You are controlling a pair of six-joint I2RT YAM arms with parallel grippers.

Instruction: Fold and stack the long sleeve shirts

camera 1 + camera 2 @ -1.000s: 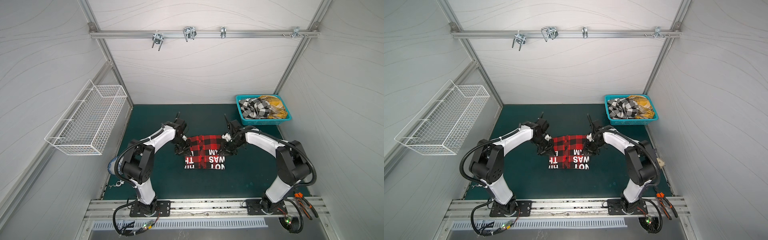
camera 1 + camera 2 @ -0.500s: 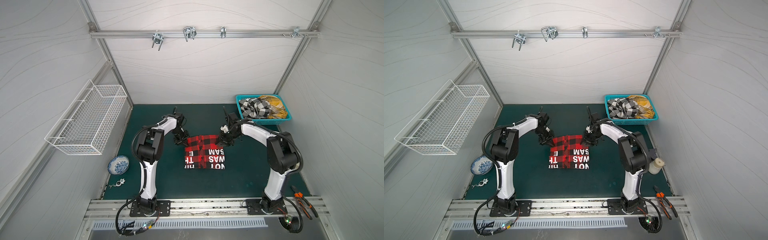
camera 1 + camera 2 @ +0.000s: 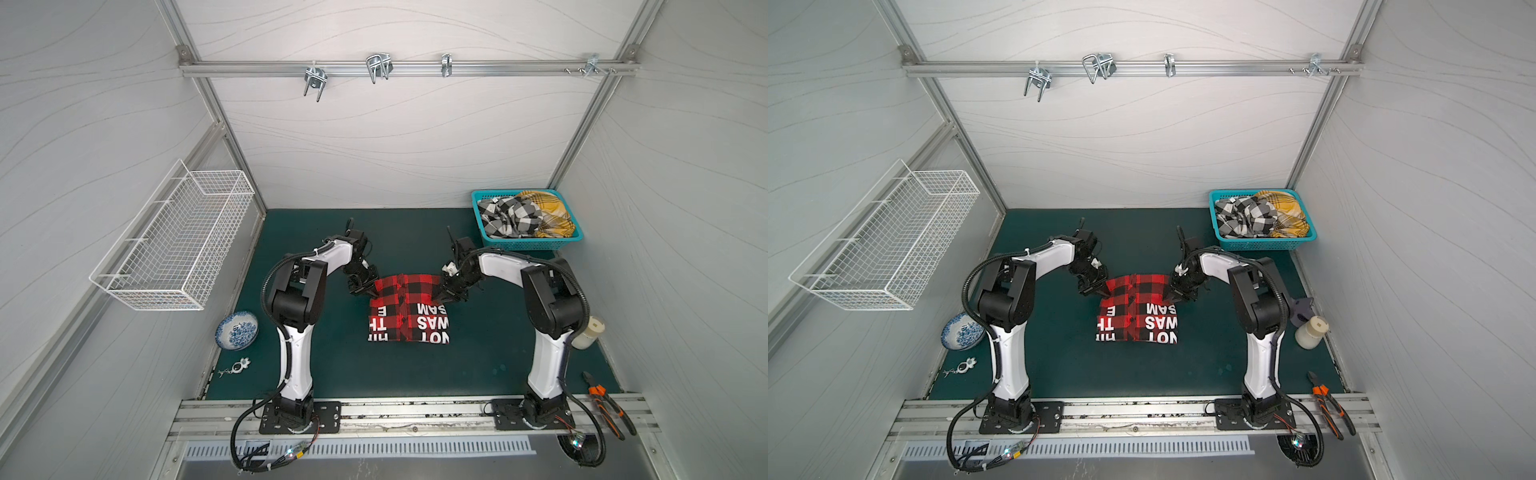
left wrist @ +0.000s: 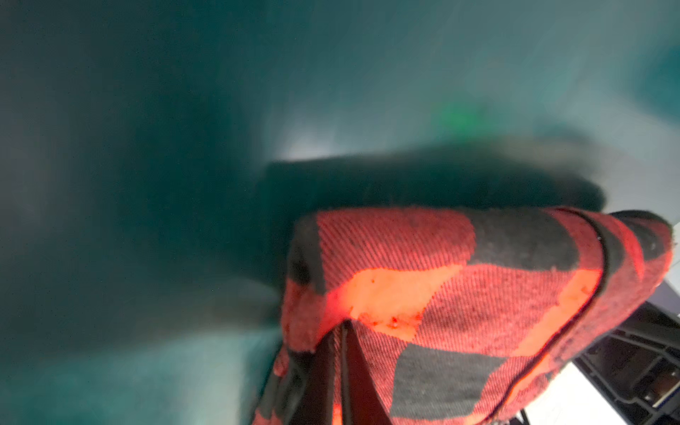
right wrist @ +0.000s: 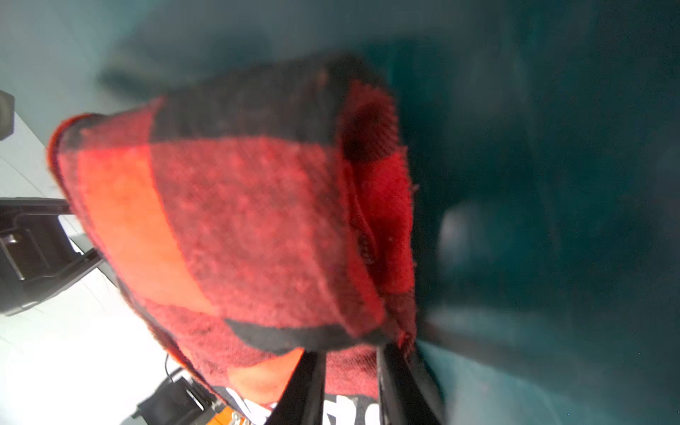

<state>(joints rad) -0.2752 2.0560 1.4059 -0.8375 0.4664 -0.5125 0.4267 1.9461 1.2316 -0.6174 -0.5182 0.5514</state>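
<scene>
**Both grippers hold the far corners of the red shirt**

The red shirt point(image 3: 409, 309) lies in the middle of the green bench point(image 3: 478, 365), folded into a rough rectangle. White lettering faces up on its near half, and plain red-and-black check shows on the far half.

In both top views the left gripper point(image 3: 370, 291) is at the shirt's far left corner and the right gripper point(image 3: 445, 296) is at its far right corner. The left wrist view shows the left gripper point(image 4: 340, 325) with its fingers point(image 4: 358, 382) pressed together on a fold of the cloth, which rises over the tips. The right wrist view shows the right gripper point(image 5: 349, 355) with its fingers point(image 5: 311, 386) a little apart and a thick bunch of red cloth clamped between them.

A blue basket point(image 3: 528, 246) stands in the far right corner of the bench. It holds the black-and-white shirt point(image 3: 509, 216) and, beside it towards the right edge, the yellow shirt point(image 3: 548, 214), both crumpled.

A blue-patterned bowl point(image 3: 237, 330) sits at the left edge, with a small keyring point(image 3: 236, 368) nearer the front. A white jar point(image 3: 1310, 332) stands by the right edge, and orange-handled pliers point(image 3: 606, 401) lie at the near right corner.
</scene>
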